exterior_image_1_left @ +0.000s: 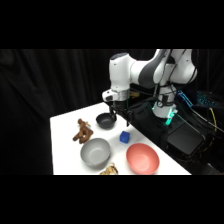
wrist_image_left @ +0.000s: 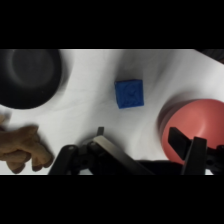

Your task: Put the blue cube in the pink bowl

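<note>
Three bowls are sitting on the white tabletop (exterior_image_1_left: 65,135) in the side view: a small black bowl (exterior_image_1_left: 104,120) toward 12 o'clock, a grey bowl (exterior_image_1_left: 95,152) at about 7 o'clock, and the pink bowl (exterior_image_1_left: 142,157) at about 5 o'clock. The blue cube (exterior_image_1_left: 124,136) is resting on the bare tabletop between them, near the pink bowl's rim at its 11 o'clock and not touching it. A brown knobbly object (exterior_image_1_left: 82,131) is lying at 9 o'clock from the cube, and a pale tan object (exterior_image_1_left: 109,170) is showing at the tabletop's near edge, too cut off to name.

Arm is reaching in from the base at 2 o'clock, bending down at the wrist so the gripper (exterior_image_1_left: 121,116) is pointing straight down, hanging above the tabletop just beside the black bowl and at 12 o'clock from the cube.

Wrist view: cube is lying clear ahead of the gripper, black bowl at 10 o'clock, pink bowl at 4 o'clock, brown object at 8 o'clock. The fingers are standing apart, one on each side, gripping nothing.
</note>
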